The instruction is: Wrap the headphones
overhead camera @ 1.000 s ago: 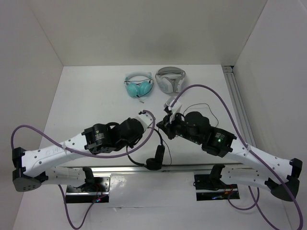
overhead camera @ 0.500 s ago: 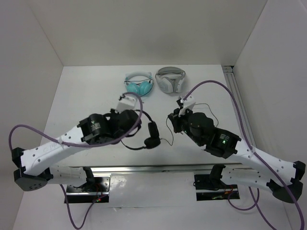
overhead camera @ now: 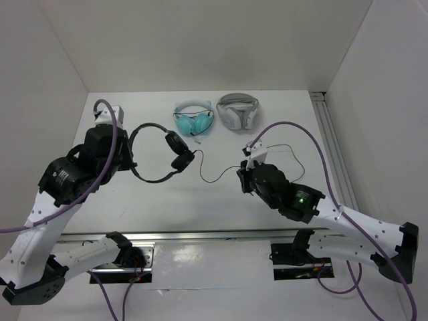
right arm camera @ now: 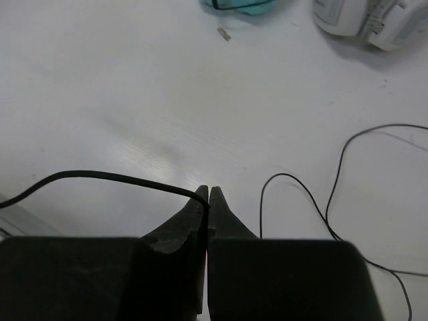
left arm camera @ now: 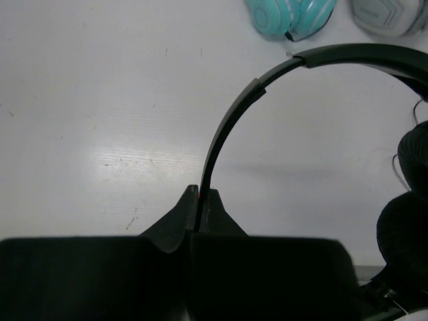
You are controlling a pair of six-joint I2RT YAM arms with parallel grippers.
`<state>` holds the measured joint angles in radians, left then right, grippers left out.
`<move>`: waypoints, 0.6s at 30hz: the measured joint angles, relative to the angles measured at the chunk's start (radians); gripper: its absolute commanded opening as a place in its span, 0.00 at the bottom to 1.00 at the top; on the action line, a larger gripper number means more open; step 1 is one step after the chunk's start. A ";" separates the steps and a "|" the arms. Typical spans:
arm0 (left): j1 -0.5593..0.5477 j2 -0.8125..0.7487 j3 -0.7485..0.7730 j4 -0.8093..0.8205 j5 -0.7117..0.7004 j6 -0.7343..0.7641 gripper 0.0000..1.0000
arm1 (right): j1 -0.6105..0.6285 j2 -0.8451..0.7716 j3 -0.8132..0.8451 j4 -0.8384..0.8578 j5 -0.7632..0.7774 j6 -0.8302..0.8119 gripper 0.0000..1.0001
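Note:
The black headphones (overhead camera: 175, 148) hang in the air at the left centre of the top view, earcups together on the right. My left gripper (overhead camera: 127, 158) is shut on the thin headband (left arm camera: 231, 117), which arcs up from between its jaws in the left wrist view. The thin black cable (overhead camera: 215, 178) runs from the earcups right to my right gripper (overhead camera: 242, 172), which is shut on it. In the right wrist view the cable (right arm camera: 100, 178) enters the closed jaws from the left, and a loose loop (right arm camera: 334, 180) lies on the table to the right.
Teal headphones (overhead camera: 193, 121) and white-grey headphones (overhead camera: 237, 112) lie at the back centre of the white table (overhead camera: 134, 200). A metal rail (overhead camera: 332, 144) runs along the right side. White walls enclose the left, back and right.
My left arm has swung left and back, carrying the headphones from the centre front to the left. My right gripper has stayed near the centre right, and the cable now stretches between the two.

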<state>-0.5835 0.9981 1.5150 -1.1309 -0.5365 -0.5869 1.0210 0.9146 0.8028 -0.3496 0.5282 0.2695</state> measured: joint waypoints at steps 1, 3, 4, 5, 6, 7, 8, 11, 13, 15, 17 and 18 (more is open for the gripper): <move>0.015 -0.002 -0.019 0.018 0.023 0.024 0.00 | 0.000 -0.019 -0.008 0.012 -0.030 -0.010 0.00; 0.034 0.000 -0.064 0.046 0.071 0.062 0.00 | 0.000 -0.057 -0.012 0.035 -0.082 -0.030 0.00; 0.038 0.001 -0.091 0.060 0.090 0.076 0.00 | 0.000 -0.072 -0.012 0.051 -0.101 -0.039 0.00; 0.040 0.007 -0.121 0.076 0.109 0.089 0.00 | 0.000 -0.086 -0.011 0.070 -0.121 -0.051 0.00; 0.042 0.014 -0.153 0.091 0.131 0.107 0.00 | 0.000 -0.095 -0.008 0.080 -0.140 -0.063 0.00; 0.042 0.020 -0.179 0.102 0.148 0.121 0.00 | 0.000 -0.100 -0.002 0.087 -0.159 -0.074 0.00; 0.043 0.024 -0.204 0.115 0.165 0.141 0.00 | 0.000 -0.101 0.008 0.088 -0.181 -0.084 0.00; 0.017 0.046 -0.244 0.125 0.210 0.172 0.00 | 0.000 -0.105 0.034 0.092 -0.225 -0.112 0.00; -0.043 0.078 -0.247 0.139 0.229 0.191 0.00 | 0.000 -0.111 0.050 0.094 -0.240 -0.132 0.00; -0.123 0.116 -0.252 0.167 0.257 0.199 0.00 | 0.000 -0.110 0.075 0.091 -0.252 -0.145 0.00; -0.210 0.156 -0.267 0.198 0.266 0.202 0.00 | 0.000 -0.088 0.111 0.089 -0.264 -0.159 0.00; -0.248 0.174 -0.275 0.209 0.265 0.205 0.00 | 0.000 -0.077 0.126 0.090 -0.272 -0.163 0.00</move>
<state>-0.8318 1.1721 1.2400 -0.9215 -0.2718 -0.3820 1.0210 0.8371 0.9287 -0.2596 0.2562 0.1070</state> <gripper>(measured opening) 0.046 0.020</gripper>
